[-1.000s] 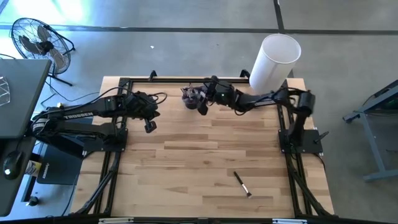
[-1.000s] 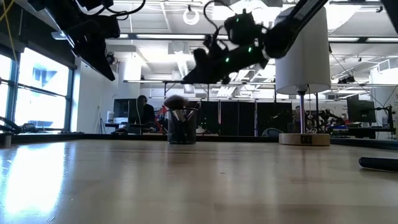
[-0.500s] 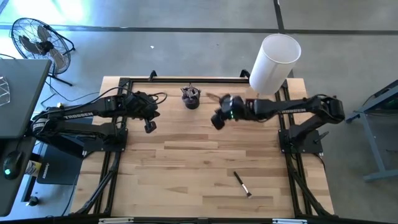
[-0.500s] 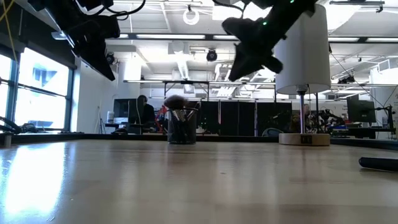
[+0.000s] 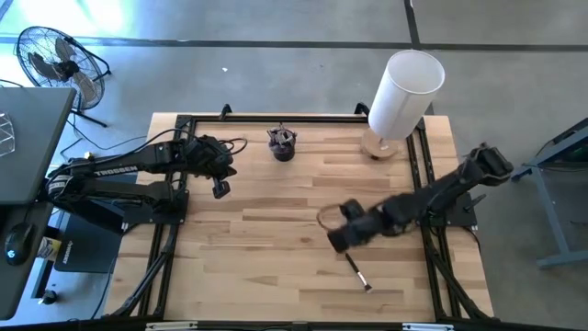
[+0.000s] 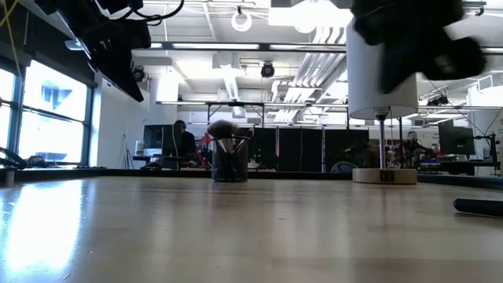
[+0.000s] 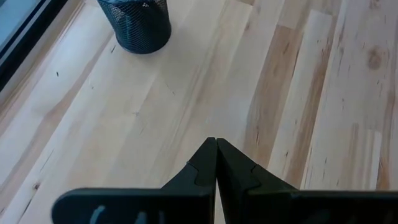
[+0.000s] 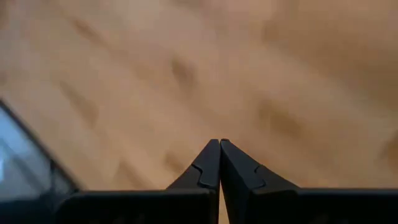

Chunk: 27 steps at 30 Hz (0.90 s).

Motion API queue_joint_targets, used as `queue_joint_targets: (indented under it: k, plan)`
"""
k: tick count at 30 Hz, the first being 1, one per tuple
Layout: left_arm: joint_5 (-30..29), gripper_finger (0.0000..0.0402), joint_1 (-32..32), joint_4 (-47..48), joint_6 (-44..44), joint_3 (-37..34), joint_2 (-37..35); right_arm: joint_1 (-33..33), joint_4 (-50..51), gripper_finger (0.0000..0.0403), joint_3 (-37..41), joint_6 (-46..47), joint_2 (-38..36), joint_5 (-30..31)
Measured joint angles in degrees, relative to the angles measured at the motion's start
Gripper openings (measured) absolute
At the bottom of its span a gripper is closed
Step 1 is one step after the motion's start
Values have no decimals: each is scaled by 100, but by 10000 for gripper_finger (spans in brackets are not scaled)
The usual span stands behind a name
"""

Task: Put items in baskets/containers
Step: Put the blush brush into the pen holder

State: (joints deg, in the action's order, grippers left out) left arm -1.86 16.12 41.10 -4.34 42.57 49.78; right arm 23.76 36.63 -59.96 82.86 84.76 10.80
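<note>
- Makeup brush (image 5: 358,273), the one loose item, lies flat on the near right part of the table (image 5: 257,239), dark handle, dark tip toward the near edge; same spot as 1.0 s and 0.5 s ago.
- In the low view only a dark end of it (image 6: 478,206) shows at the right edge.
- Black mesh cup (image 5: 282,145) stands upright at the far centre of the table, brushes (image 6: 224,134) sticking out of the top, one with a reddish fluffy head; unmoved across frames.
- Left wrist view shows the cup (image 7: 138,23) ahead on bare wood.
- Right gripper (image 5: 336,239): biggest change. 1.0 s ago it was right at the cup, 0.5 s ago beside it to the right, now swung out to the near right of the table, just beside the far end of the loose brush, blurred.
- Right fingers (image 8: 231,171) pressed together, holding nothing; only blurred wood ahead of them.
- In the low view the right arm (image 6: 416,39) is a dark smear at top right, in front of the white cylinder.
- Left gripper (image 5: 221,188) waits over the far left of the table, same pose in all frames; tips (image 7: 205,165) closed together, empty.
- Tall white cylinder (image 5: 404,92) on its round base at the far right corner, unchanged.
- Floor fan (image 5: 55,60) off the table, far left.
- Person (image 6: 182,141) in the room behind, low view.
- Small dark label on the cylinder's base (image 6: 384,176), writing too small to read; brand name TROSSEN legible on the left arm.
</note>
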Motion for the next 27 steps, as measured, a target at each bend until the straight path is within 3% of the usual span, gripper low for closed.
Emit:
queue_joint_targets:
  k: [6, 12, 15, 21, 27]
  plan:
    - [-1, 0, 0, -4, 0, -2, 0, 754, 696, 1, -731, 1245, 590, -795]
    - [-5, 0, 0, -31, 279, -4, 0, 1033, 2453, 0, -2377, 1528, 1611, -1033]
    - [-20, 0, 0, -40, 302, -4, 0, 1106, 2876, 0, -2889, 1438, 2030, -1128]
    - [-22, 0, 0, -72, 304, -4, 0, 1251, 2781, 14, -2983, 1465, 2596, -1481]
    - [-22, 0, 0, -68, 304, -4, 0, 1298, 2774, 65, -2908, 1419, 2802, -1551]
